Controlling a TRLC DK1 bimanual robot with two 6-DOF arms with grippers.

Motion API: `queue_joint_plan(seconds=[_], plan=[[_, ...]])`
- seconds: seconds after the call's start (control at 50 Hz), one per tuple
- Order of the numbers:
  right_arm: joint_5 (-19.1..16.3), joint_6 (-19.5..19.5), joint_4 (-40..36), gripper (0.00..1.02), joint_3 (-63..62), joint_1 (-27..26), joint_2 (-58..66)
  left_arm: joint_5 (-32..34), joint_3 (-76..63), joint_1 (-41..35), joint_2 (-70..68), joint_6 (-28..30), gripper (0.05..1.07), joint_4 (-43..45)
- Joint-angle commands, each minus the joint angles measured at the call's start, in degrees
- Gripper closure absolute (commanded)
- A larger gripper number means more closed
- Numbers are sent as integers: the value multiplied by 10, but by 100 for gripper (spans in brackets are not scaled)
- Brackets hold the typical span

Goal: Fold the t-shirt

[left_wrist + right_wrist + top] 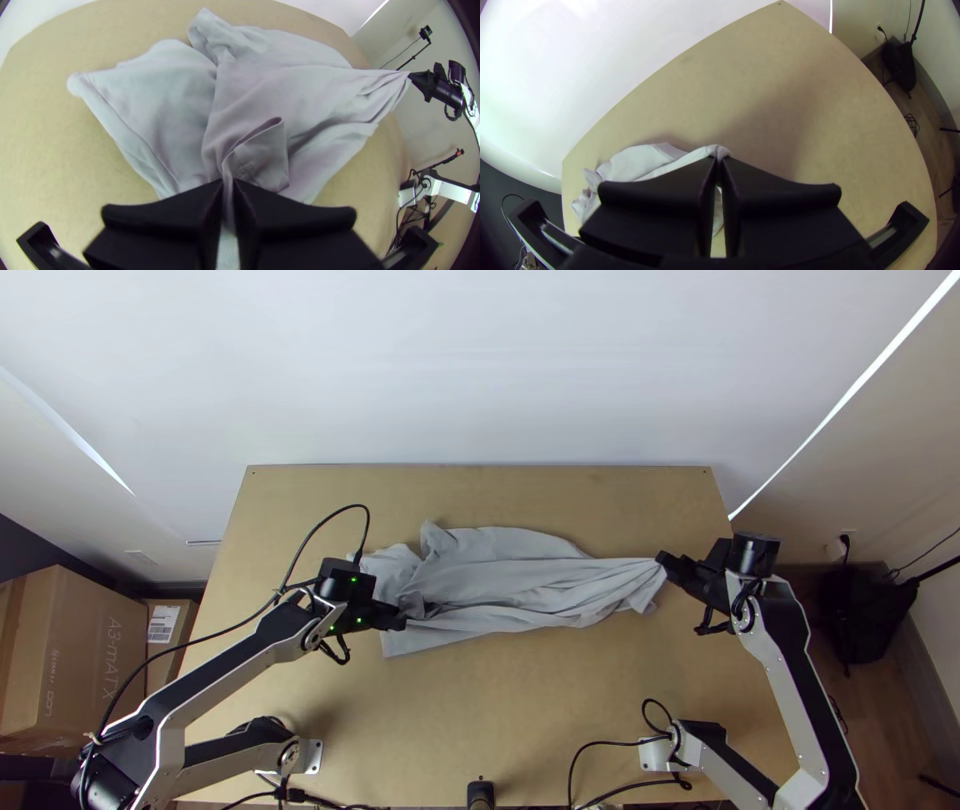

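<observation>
A light grey t-shirt point(510, 575) lies bunched lengthwise across the table's middle, its folds drawn toward the right. At its left part, my left gripper point(402, 622) is over the near edge; in the left wrist view that gripper point(229, 187) is shut on a pinched ridge of the t-shirt point(280, 85), beside a small turned-up flap. My right gripper point(662, 560) holds the cloth's right end, pulled to a point. In the right wrist view the right gripper point(719, 162) is shut on a corner of the t-shirt point(640, 162).
Bare wood of the table point(480, 700) shows in front of the cloth and behind it. A small black device point(481, 792) stands at the near edge. Cables run by both arm bases. Cardboard boxes point(75, 660) are left of the table.
</observation>
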Motion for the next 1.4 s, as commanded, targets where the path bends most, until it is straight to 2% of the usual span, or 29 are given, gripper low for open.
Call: queue_joint_plan(seconds=[0.0,0.18,0.34,0.62,0.76,0.82,1.38], plan=[[10,-5,-2,100,-12,4,11,40,0,-2,-24,2,10,-43],[10,-2,-2,100,-12,9,11,59,23,34,-37,5,10,-74],[11,2,-3,100,-23,12,7,102,43,74,-64,2,10,-79],[17,15,-2,100,-37,28,0,105,65,90,-42,0,11,-77],[20,20,-2,100,-41,32,-6,106,55,88,-19,-2,33,-44],[20,20,-1,100,-43,32,-7,106,51,85,-12,-4,37,-24],[20,24,11,100,-61,32,-8,96,48,38,37,-1,37,-4]])
